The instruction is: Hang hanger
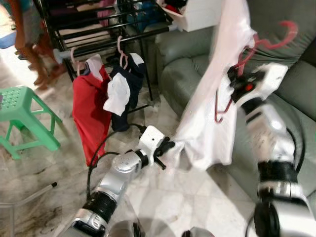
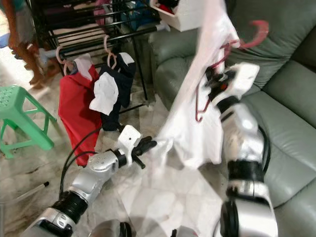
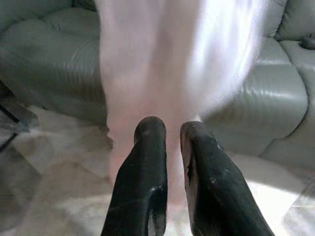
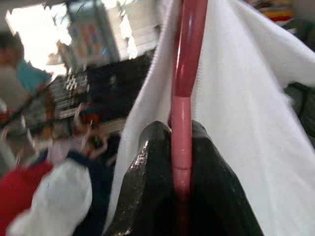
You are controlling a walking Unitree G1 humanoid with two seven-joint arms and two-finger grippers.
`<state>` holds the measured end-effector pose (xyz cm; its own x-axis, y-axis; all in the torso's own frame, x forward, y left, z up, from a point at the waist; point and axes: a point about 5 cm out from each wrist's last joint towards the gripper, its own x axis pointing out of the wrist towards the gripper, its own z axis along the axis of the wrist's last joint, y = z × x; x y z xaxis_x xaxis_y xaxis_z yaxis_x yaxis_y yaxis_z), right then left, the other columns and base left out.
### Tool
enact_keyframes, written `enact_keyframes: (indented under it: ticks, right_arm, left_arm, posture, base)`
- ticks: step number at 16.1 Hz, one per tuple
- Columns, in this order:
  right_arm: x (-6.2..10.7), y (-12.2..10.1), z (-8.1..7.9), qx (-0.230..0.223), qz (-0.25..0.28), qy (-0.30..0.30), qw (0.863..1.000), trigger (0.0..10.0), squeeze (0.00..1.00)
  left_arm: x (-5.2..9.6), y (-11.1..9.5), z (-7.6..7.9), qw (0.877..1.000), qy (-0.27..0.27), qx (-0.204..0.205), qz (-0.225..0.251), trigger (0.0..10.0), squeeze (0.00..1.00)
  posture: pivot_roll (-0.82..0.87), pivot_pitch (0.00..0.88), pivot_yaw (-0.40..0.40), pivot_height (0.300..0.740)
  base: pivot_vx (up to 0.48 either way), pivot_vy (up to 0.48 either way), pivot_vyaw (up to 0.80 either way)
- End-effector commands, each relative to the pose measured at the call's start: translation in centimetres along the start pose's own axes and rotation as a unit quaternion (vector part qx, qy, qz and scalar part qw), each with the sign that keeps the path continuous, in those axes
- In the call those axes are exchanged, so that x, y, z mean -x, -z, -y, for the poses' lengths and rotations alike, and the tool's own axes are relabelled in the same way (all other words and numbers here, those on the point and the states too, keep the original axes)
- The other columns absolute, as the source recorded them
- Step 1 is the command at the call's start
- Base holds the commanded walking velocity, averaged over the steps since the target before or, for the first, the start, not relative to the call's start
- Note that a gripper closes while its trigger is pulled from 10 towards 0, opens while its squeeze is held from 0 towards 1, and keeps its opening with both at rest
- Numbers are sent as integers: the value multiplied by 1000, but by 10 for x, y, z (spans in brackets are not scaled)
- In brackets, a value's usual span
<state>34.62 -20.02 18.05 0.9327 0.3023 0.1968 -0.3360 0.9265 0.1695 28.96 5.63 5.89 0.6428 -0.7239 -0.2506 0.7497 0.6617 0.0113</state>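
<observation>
The right gripper [image 4: 179, 147] has its fingers clamped on the red hanger [image 1: 256, 47], held high over the sofa [image 1: 187, 59] so the white shirt [image 1: 217, 98] hangs free. The left gripper [image 3: 170, 132] is open near the hem, holding nothing, well short of the rack [image 1: 98, 29].

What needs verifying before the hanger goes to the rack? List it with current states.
1. Right gripper clamped on the red hanger: ok, fingers closed on its bar.
2. White garment on the hanger: cannot tell how securely; it is draped and blurred.
3. Left gripper holding the garment's lower edge: no, its fingers are open beside it.
4. Hanger hook free to catch a rail: ok, it sticks up above the garment.
5. Free rail space on the black rack: cannot tell; a red garment and a navy-and-white one already hang there.
6. Person beside the rack: not ok, standing close.
</observation>
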Motion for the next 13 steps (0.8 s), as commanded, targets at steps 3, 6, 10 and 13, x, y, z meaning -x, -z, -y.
enact_keyframes:
  ticks: [3,6,10,13]
  right_arm:
    - [24,6,-4,118,-27,-56,991,10000,0]
    - [24,6,-4,118,-27,-56,991,10000,0]
    - [24,6,-4,118,-27,-56,991,10000,0]
    - [24,6,-4,118,-27,-56,991,10000,0]
  left_arm:
    - [11,4,1,993,80,-83,-31,10000,1000]
    - [11,4,1,993,80,-83,-31,10000,1000]
    - [11,4,1,993,80,-83,-31,10000,1000]
    - [11,4,1,993,80,-83,-31,10000,1000]
  posture:
    - [-71,0,10,740]
    - [-71,0,10,740]
    - [-71,0,10,740]
    - [-71,0,10,740]
  base:
    - [0,0,0]
    - [0,0,0]
    - [0,0,0]
    - [0,0,0]
